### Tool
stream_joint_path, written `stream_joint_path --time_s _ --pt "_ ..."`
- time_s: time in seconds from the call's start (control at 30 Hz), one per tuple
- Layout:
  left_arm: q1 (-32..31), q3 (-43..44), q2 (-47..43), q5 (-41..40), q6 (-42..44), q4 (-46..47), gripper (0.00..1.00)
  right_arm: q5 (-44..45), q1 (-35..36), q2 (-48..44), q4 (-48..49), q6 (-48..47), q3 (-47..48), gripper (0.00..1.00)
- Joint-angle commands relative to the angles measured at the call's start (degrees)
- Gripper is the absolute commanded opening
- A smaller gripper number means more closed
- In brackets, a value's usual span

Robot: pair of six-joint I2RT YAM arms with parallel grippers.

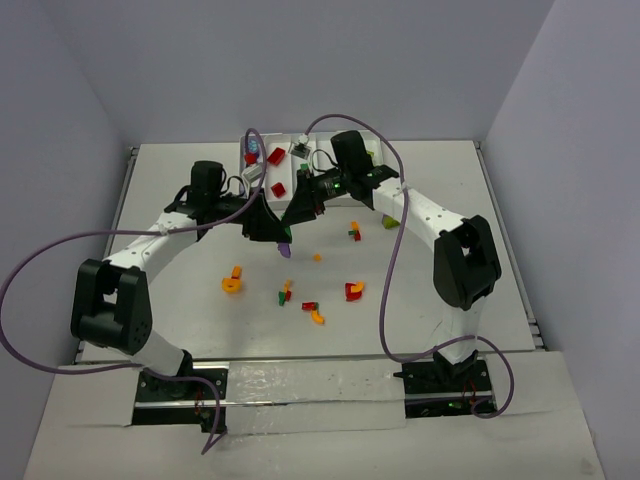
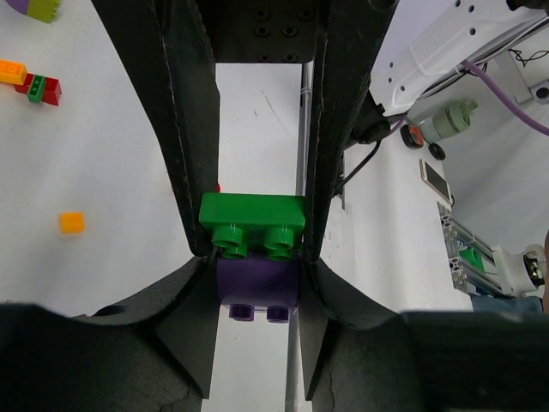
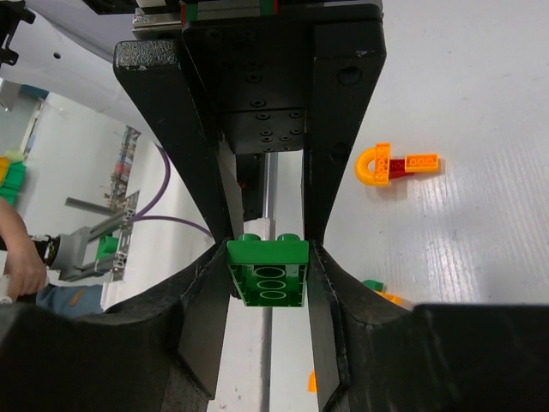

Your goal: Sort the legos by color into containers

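No legible text, label, brand, number or sign in any of the three views.

Tray (image 1: 265, 171) behind scattered legos (image 1: 354, 291), some seemingly inside

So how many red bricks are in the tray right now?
3 red bricks: one at the white tray's far left, one just right of it, one nearer the right arm, which hides part of the tray, so maybe more.
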Motion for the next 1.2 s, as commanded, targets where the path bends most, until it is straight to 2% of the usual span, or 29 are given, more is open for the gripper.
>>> stream_joint_path --time_s 0.0,0.07,0.1,0.17,0.3,0.47,0.63,0.83,0.9,1.0,1.07,1.17 --pt "-0.34 3.31 0.15 -1.23 2.84 -2.40 0.29 -0.14 0.62 -2.31 0.28 -0.86 2.09 0.00" --pt "-0.17 3.32 -0.07 -1.78 3.68 -3.64 0.44 0.40 0.32 -2.23 -0.03 -0.97 2.46 0.00" --pt "-0.14 3.29 -0.35 -1.80 3.99 -3.97 0.46 0.43 0.12 -2.29 0.06 -0.84 2.49 0.00" --pt "0.18 2.84 -1.13 -2.09 4.19 -4.33 0.57 0.67 -0.62 -2.08 0.39 -0.11 2.90 0.00" --pt "1.01 2.27 -2.07 -2.13 4.72 -4.96 0.66 0.37 -1.64 -1.86 2.49 2.18 3.09 0.00" --pt "1.42 2.21 -2.38 -1.45 5.71 -5.96 0.65 0.08 -2.02 -1.77 3.03 2.82 3.60 0.00" --pt "1.59 1.68 -2.73 -1.05 5.50 -5.01 0.53 -0.18 -2.20 -1.83 3.03 2.88 3.34 0.00" --pt "1.77 0.88 -3.11 -1.24 3.36 -2.09 0.44 -0.12 -2.20 -2.04 3.29 2.97 2.72 0.00" --pt "1.77 0.61 -3.28 -1.47 2.25 -0.46 0.33 -0.04 -2.20 -2.05 3.22 2.81 2.56 0.00" --pt "2.49 0.28 -3.17 -1.63 2.39 -0.45 0.08 0.23 -2.69 -2.01 1.60 1.31 2.81 0.00" --pt "3.38 -0.18 -3.25 -1.69 2.22 -0.43 0.01 0.26 -3.44 -1.92 0.85 0.76 2.98 0.00" --pt "5.83 -1.08 -3.65 -1.20 1.52 0.24 0.00 0.37 -5.32 -1.41 -1.33 -0.67 3.82 0.00"
